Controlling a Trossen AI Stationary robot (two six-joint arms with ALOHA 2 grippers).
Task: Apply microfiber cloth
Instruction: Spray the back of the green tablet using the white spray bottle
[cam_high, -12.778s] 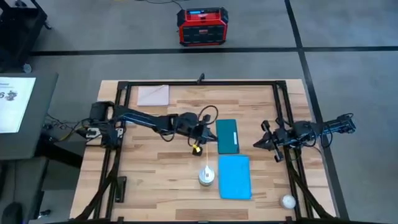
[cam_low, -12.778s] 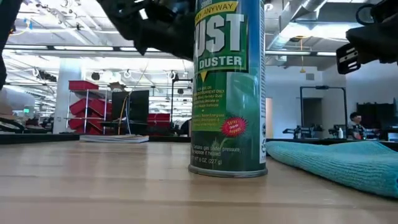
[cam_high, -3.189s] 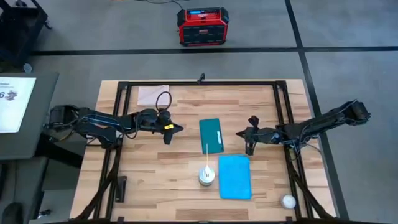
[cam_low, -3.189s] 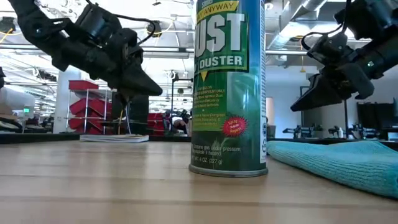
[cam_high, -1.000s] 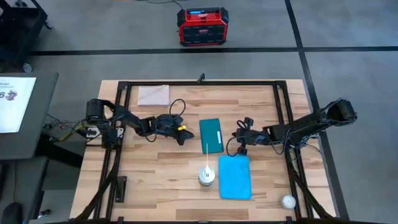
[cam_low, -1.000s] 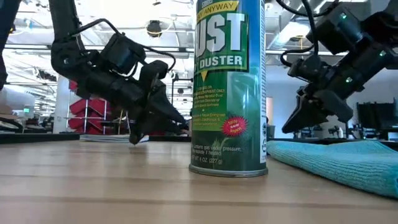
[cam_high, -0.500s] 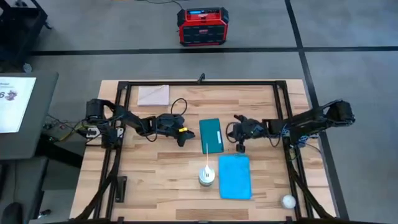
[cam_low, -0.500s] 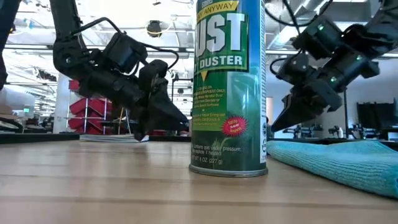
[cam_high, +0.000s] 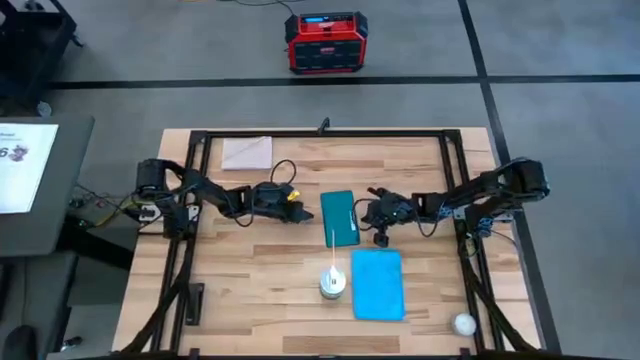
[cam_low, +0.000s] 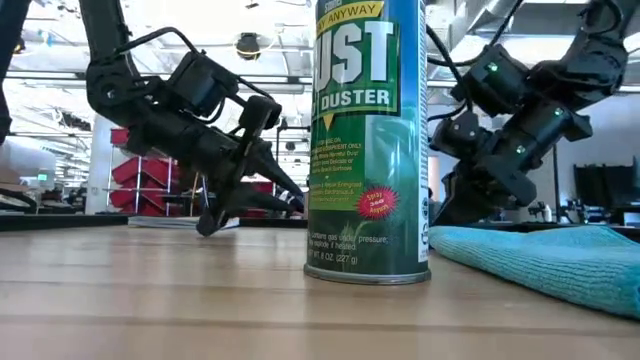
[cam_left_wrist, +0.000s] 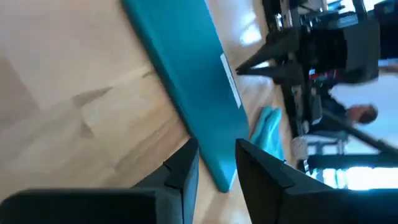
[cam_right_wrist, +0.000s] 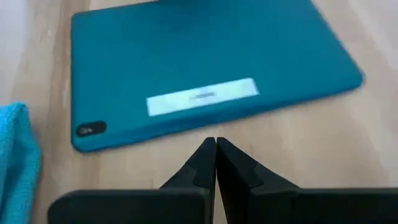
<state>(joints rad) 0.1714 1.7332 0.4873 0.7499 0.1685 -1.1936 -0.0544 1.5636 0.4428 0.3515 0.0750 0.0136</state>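
Wooden table (cam_high: 260, 290): dark teal tablet (cam_high: 340, 218) is flanked by slightly parted left gripper (cam_high: 303, 213) and closed right gripper (cam_high: 366, 213); microfiber cloth (cam_high: 378, 284) lies untouched.

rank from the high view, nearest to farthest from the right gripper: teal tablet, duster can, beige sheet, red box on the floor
From the right gripper:
1. Teal tablet, just beside it toward table centre.
2. Duster can, toward the front edge.
3. Beige sheet, far back-left corner.
4. Red box, off the table on the floor.
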